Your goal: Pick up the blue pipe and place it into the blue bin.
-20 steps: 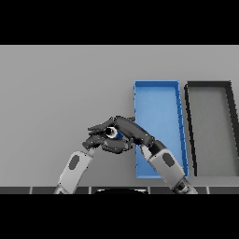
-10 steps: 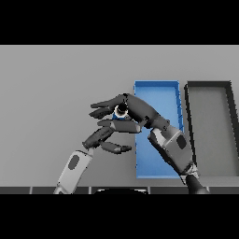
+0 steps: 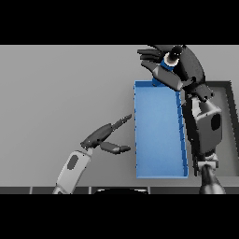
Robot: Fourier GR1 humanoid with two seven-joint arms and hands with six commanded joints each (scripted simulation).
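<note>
My right hand (image 3: 184, 65) is raised high above the far end of the blue bin (image 3: 158, 135), its fingers curled round the blue pipe (image 3: 164, 71). Only a short blue stretch of the pipe and its dark open end (image 3: 174, 55) show between the fingers. The bin is a long blue tray lying on the grey table, right of the middle. My left hand (image 3: 103, 137) rests low over the table just left of the bin, fingers straight and holding nothing.
A dark bin (image 3: 229, 140) stands to the right of the blue one, largely covered by my right forearm (image 3: 205, 126). Grey tabletop (image 3: 60, 93) spreads to the left.
My right hand has lifted the pipe up and to the right, from beside the bin's left wall to above its far end. The left hand has let go and stayed almost where it was.
</note>
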